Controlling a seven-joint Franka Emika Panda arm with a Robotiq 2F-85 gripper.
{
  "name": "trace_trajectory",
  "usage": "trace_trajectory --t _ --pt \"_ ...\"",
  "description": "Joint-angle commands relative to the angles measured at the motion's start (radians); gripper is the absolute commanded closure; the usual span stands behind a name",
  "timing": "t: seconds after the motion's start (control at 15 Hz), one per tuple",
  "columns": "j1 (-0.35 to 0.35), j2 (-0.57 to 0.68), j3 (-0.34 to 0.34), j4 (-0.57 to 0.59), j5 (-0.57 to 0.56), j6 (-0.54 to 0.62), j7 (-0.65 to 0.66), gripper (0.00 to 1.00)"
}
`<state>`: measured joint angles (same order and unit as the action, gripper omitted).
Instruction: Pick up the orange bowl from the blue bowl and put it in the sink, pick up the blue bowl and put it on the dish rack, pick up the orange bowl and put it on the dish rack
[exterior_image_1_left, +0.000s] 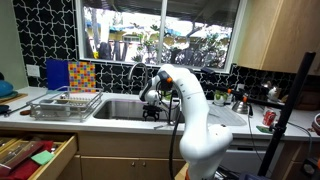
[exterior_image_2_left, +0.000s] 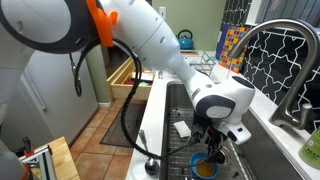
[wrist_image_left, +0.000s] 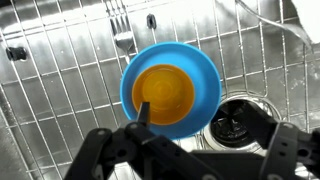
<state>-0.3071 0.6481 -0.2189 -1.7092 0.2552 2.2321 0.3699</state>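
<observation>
The orange bowl (wrist_image_left: 166, 93) sits nested inside the blue bowl (wrist_image_left: 205, 70) on the wire grid at the bottom of the sink (wrist_image_left: 60, 80). My gripper (wrist_image_left: 210, 128) hangs just above them, open and empty. One fingertip is over the orange bowl's near rim and the other is out past the blue bowl, above the drain. In an exterior view the gripper (exterior_image_2_left: 213, 150) is down in the sink over the orange bowl (exterior_image_2_left: 205, 169) and the blue bowl (exterior_image_2_left: 195, 158). The wire dish rack (exterior_image_1_left: 65, 104) stands on the counter beside the sink (exterior_image_1_left: 122, 108).
A fork (wrist_image_left: 121, 36) lies on the sink grid beyond the bowls, and the drain (wrist_image_left: 230, 120) is beside them. The faucet (exterior_image_2_left: 285, 70) arches over the sink. Bottles and a can (exterior_image_1_left: 268, 118) stand on the counter. A drawer (exterior_image_1_left: 35, 152) hangs open.
</observation>
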Motion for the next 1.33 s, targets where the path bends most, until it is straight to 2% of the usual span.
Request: trace_trajectory --t 0.0,0.07,0.2,0.33,0.4,0.47,0.6,0.87,1.27 --pt "-0.037 0.038 -0.001 0.069 0.064 -0.096 0.044 0.05" --pt "-0.040 0.045 -0.005 0.079 0.070 -0.106 0.058 0.03" --pt "-0.055 0.065 -0.003 0.105 0.084 -0.135 0.062 0.08" --pt "-0.066 0.090 -0.002 0.132 0.095 -0.153 0.068 0.16" --pt "-0.072 0.100 0.000 0.142 0.102 -0.156 0.068 0.26" --pt "-0.076 0.109 0.001 0.150 0.110 -0.160 0.068 0.23" --pt "-0.086 0.128 0.007 0.164 0.128 -0.156 0.059 0.29" --pt "-0.096 0.161 0.016 0.187 0.161 -0.164 0.060 0.24" --pt "-0.101 0.199 0.019 0.215 0.184 -0.162 0.062 0.36"
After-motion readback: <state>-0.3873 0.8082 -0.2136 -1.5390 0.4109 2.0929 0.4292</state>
